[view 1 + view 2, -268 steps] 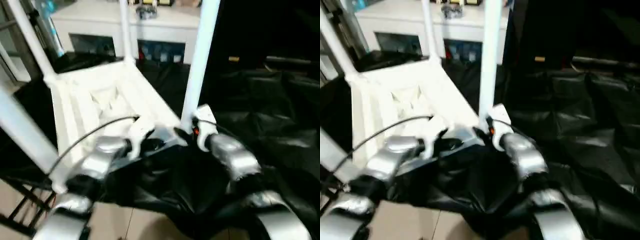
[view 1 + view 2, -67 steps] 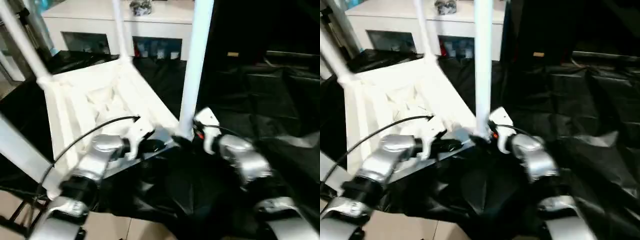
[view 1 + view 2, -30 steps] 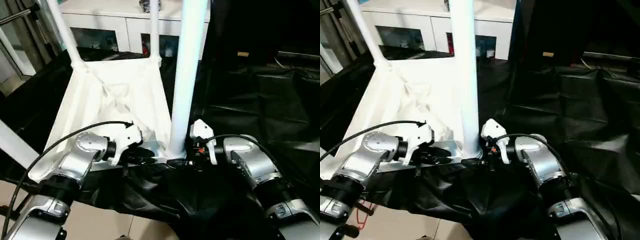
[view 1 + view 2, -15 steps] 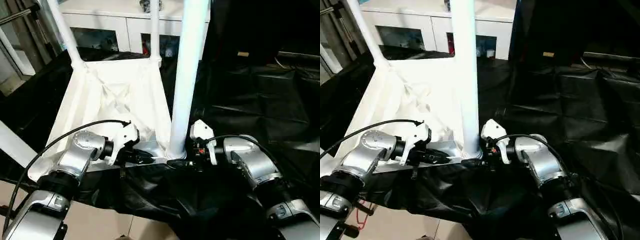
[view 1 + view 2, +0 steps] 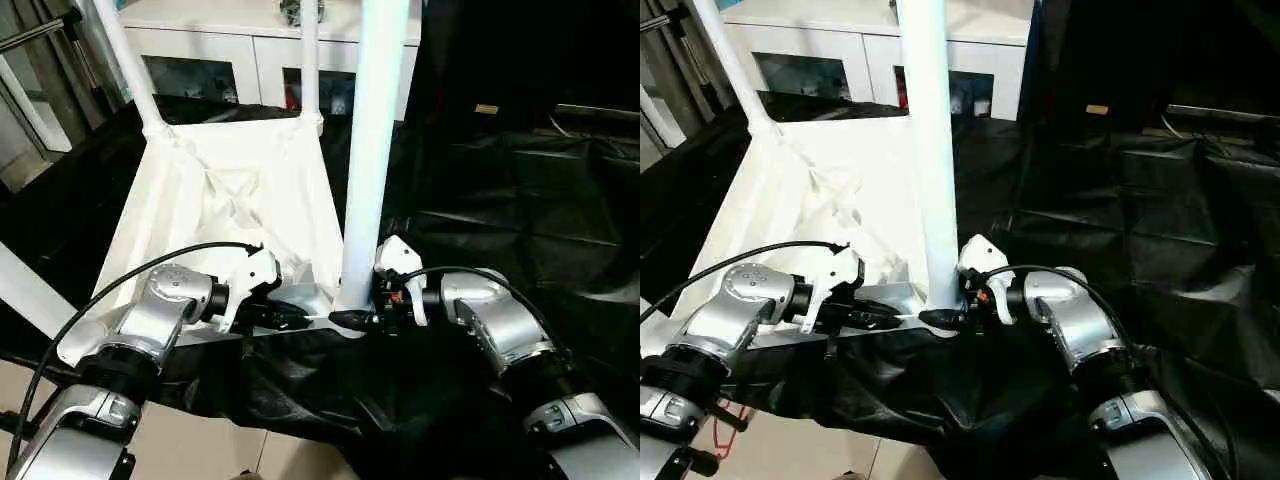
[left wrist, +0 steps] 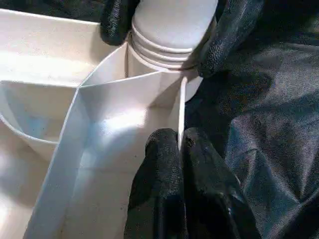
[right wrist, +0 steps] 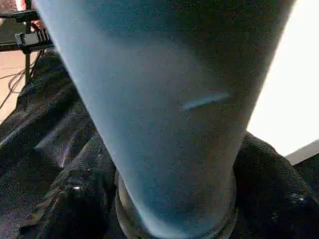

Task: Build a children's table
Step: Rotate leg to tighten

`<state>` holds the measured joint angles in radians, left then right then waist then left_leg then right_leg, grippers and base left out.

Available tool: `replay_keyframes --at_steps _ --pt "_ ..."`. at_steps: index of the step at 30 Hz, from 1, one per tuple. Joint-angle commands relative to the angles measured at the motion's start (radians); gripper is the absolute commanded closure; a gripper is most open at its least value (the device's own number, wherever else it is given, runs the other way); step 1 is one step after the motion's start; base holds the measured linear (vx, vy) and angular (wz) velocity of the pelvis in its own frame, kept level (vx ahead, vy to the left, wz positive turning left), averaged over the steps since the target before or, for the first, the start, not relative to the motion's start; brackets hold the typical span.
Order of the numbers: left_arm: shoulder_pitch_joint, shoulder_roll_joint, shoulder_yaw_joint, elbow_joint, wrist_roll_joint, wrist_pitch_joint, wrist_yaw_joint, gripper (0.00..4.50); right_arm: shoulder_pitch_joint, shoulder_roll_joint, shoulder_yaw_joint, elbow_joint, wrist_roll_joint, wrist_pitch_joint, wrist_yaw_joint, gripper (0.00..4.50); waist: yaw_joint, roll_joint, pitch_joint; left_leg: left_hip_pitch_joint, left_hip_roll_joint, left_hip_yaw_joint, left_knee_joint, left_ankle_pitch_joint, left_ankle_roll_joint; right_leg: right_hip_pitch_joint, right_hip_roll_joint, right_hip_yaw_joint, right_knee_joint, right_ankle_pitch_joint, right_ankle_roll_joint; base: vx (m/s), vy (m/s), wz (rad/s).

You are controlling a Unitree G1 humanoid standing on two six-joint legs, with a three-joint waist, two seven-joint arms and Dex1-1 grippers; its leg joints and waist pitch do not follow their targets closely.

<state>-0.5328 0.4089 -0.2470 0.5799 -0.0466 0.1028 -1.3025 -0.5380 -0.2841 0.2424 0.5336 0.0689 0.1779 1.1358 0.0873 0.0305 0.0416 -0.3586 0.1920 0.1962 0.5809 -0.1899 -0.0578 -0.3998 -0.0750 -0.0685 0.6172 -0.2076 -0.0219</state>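
The white tabletop lies upside down on the black drape, ribbed underside up. Three legs stand in its corner sockets: two far ones and a thick near one. A fourth leg slants across the left edge. My left gripper is shut on the tabletop's thin near rim, just beside the near corner. My right gripper is shut around the base of the near leg, black fingers on both sides. In the left wrist view those fingers hug the leg's ringed base.
The black-draped work table spreads to the right in loose folds. A white cabinet stands behind the tabletop. Tiled floor shows below the drape's near edge, and a metal frame stands at the far left.
Over the last second my right wrist has shifted slightly up and left at the leg's base; both grips hold. Before that the tabletop turned squarer to me as the view shifted.
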Motion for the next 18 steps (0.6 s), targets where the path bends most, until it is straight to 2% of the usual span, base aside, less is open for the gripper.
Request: replay_keyframes --at_steps 1,7,8,9,10,11,13,14,15,16,17,18 --pt "0.022 -0.017 0.005 -0.019 -0.033 0.014 0.000 4.50 -0.001 0.000 0.014 0.031 -0.014 0.017 -0.011 1.54 0.002 -0.004 -0.062 0.004 0.043 -0.019 -0.052 -0.119 0.065 0.058 -0.070 0.048 -0.059 -0.017 -0.254 0.000 0.000 0.00" --pt "0.027 -0.028 0.014 -0.024 -0.026 0.028 0.045 4.50 0.005 0.009 0.014 0.040 -0.019 0.017 -0.037 1.74 0.001 -0.004 -0.062 0.004 0.042 -0.019 -0.052 -0.123 0.059 0.058 -0.071 0.049 -0.060 -0.034 -0.248 0.000 0.000 0.00" --pt "0.027 -0.039 0.015 -0.023 -0.009 0.033 0.090 4.50 0.004 0.023 0.005 0.060 -0.027 0.016 -0.083 1.75 0.000 -0.005 -0.060 0.003 0.041 -0.019 -0.052 -0.128 0.058 0.058 -0.070 0.049 -0.062 -0.046 -0.246 0.000 0.000 0.00" --pt "0.027 -0.040 0.015 -0.022 -0.008 0.034 0.094 4.50 0.004 0.024 0.004 0.062 -0.028 0.016 -0.087 1.76 -0.002 -0.005 -0.057 0.003 0.042 -0.019 -0.054 -0.143 0.051 0.055 -0.072 0.049 -0.065 -0.075 -0.244 0.000 0.000 0.00" --pt "0.020 -0.060 0.020 -0.013 0.006 0.035 0.149 4.50 -0.007 0.049 -0.016 0.102 -0.041 0.015 -0.177 1.76 -0.005 -0.003 -0.055 0.005 0.042 -0.020 -0.056 -0.171 0.039 0.053 -0.074 0.051 -0.069 -0.124 -0.237 0.000 0.000 0.00" --pt "0.010 -0.084 0.030 -0.004 0.014 0.046 0.204 4.50 -0.017 0.072 -0.034 0.140 -0.054 0.015 -0.265 1.76 -0.008 -0.007 -0.052 0.006 0.041 -0.021 -0.058 -0.187 0.030 0.052 -0.073 0.050 -0.075 -0.161 -0.230 0.000 0.000 0.00" --pt "-0.012 -0.133 0.044 0.014 0.028 0.069 0.301 4.50 -0.034 0.115 -0.068 0.203 -0.066 0.031 -0.413 1.76 -0.020 -0.004 -0.045 0.011 0.039 -0.023 -0.062 -0.232 0.000 0.048 -0.075 0.052 -0.085 -0.273 -0.210 0.000 0.000 0.00" --pt "-0.027 -0.164 0.045 0.024 0.037 0.082 0.352 4.50 -0.041 0.141 -0.084 0.230 -0.067 0.044 -0.486 1.77 -0.027 -0.006 -0.041 0.015 0.034 -0.026 -0.065 -0.267 -0.016 0.046 -0.074 0.050 -0.095 -0.367 -0.183 -0.052 0.001 -0.04" --pt "-0.030 -0.169 0.045 0.025 0.039 0.085 0.359 4.50 -0.042 0.145 -0.087 0.234 -0.067 0.045 -0.498 1.77 -0.029 -0.005 -0.042 0.016 0.034 -0.028 -0.066 -0.277 -0.020 0.048 -0.074 0.049 -0.097 -0.396 -0.171 -0.065 0.001 -0.02" --pt "-0.048 -0.209 0.043 0.038 0.046 0.099 0.413 4.50 -0.050 0.182 -0.105 0.260 -0.064 0.059 -0.582 1.77 -0.030 -0.005 -0.042 0.024 0.035 -0.026 -0.064 -0.296 -0.014 0.039 -0.075 0.053 -0.106 -0.427 -0.153 0.000 0.000 0.00" --pt "-0.061 -0.239 0.042 0.047 0.051 0.108 0.450 4.50 -0.055 0.209 -0.108 0.271 -0.068 0.056 -0.631 1.77 -0.030 -0.005 -0.042 0.024 0.036 -0.027 -0.065 -0.297 -0.013 0.038 -0.075 0.054 -0.106 -0.425 -0.153 0.000 0.000 0.00" --pt "-0.066 -0.253 0.041 0.051 0.053 0.112 0.468 4.50 -0.057 0.221 -0.108 0.276 -0.072 0.051 -0.652 1.77 -0.032 0.000 -0.040 0.023 0.034 -0.027 -0.067 -0.303 -0.014 0.038 -0.073 0.052 -0.109 -0.435 -0.146 0.000 0.000 0.00"
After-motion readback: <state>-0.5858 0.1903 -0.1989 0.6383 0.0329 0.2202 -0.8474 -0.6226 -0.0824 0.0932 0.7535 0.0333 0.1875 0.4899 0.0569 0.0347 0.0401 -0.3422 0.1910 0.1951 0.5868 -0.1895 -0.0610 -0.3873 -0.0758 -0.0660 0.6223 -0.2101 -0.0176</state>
